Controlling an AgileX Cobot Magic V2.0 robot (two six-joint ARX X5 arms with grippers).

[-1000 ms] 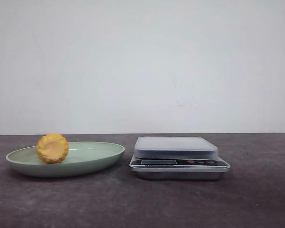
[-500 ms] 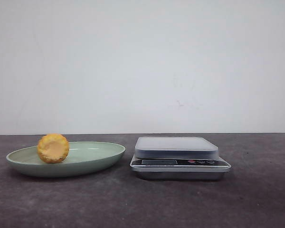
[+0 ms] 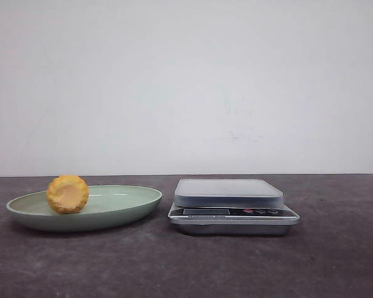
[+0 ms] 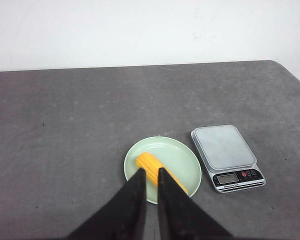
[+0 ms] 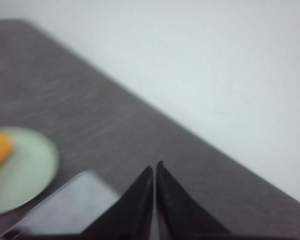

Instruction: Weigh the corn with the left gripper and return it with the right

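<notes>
Dark grey worktop: corn [image 4: 160,173] in plate [image 4: 187,156] near front edge, looks rigid and rollable (grab mid-cob). Left gripper [image 4: 150,173] barely parted, right gripper [image 5: 154,169] closed, both empty.

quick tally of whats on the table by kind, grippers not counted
corn: 1
plate: 1, pale green
kitchen scale: 1
total: 3
</notes>
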